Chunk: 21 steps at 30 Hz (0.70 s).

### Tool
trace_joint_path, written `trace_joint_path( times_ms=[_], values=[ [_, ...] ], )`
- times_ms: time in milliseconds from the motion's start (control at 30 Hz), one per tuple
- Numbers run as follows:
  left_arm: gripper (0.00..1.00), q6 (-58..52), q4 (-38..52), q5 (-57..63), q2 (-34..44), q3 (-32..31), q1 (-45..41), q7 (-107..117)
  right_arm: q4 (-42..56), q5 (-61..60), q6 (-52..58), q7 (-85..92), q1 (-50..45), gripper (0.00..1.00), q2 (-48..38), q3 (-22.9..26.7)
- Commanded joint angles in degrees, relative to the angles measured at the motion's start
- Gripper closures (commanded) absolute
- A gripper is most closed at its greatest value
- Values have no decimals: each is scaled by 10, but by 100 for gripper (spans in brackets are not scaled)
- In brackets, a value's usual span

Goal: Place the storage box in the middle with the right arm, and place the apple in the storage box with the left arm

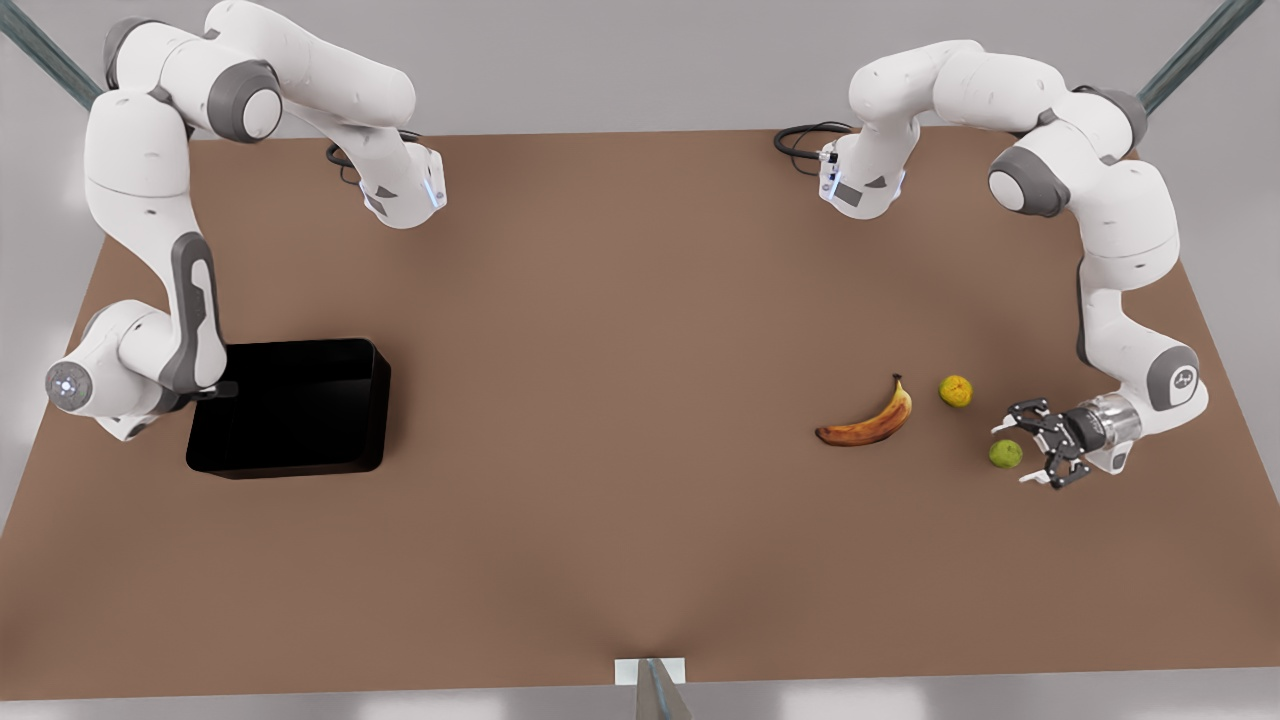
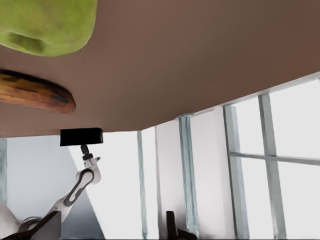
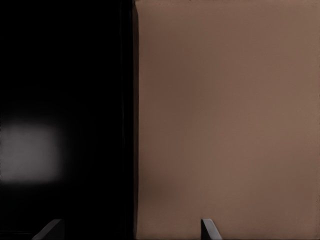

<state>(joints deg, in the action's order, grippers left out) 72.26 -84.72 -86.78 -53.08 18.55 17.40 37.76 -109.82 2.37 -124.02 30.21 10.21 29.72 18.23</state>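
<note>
The glossy black storage box [image 1: 300, 405] sits on the table at the front view's left. My right gripper [image 1: 222, 389] is at the box's outer side wall; in the right wrist view my right gripper [image 3: 130, 232] is open, one fingertip on each side of the storage box wall [image 3: 127, 120]. At the front view's right lies the yellow-green apple [image 1: 1006, 454], and my left gripper [image 1: 1021, 446] hovers open right beside it, its fingers spread on either side. The apple [image 2: 47, 25] looms close in the left wrist view.
A brown-spotted banana [image 1: 868, 421] and a round yellow-orange fruit [image 1: 956, 391] lie just beside the apple. The banana's end [image 2: 35, 92] sits close by in the left wrist view. The brown table [image 1: 620, 400] stretches wide between the box and the fruits.
</note>
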Motion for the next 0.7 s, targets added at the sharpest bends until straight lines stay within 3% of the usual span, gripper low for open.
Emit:
trace_joint_path(
  times_ms=[0, 67, 167, 267, 400, 533, 667],
  values=[
    [0, -11, 0, -1, -4, 0, 0, -1, 0, 0, 0, 1, 0, 0, 0, 0],
    [0, -32, 1, 4, -10, 0, 0, -1, 2, 0, -3, 1, 0, 21, 3, 0],
    [0, -31, 3, -2, -35, 0, 0, -4, 2, 0, -10, 0, -1, 33, 9, 0],
    [0, -33, 5, -9, -52, 16, 0, -36, 2, 4, -3, 1, -2, 52, 14, 0],
    [0, -24, 29, -8, -53, 50, 0, -75, 2, 4, -2, 2, -2, 65, 14, 0],
    [0, 15, -3, -5, -33, 39, 0, -81, 3, 5, -2, 13, -2, 76, 16, -2],
    [0, 24, -9, -13, -50, 41, -6, -78, 7, 5, -1, 15, -3, 79, 17, -2]
  ],
)
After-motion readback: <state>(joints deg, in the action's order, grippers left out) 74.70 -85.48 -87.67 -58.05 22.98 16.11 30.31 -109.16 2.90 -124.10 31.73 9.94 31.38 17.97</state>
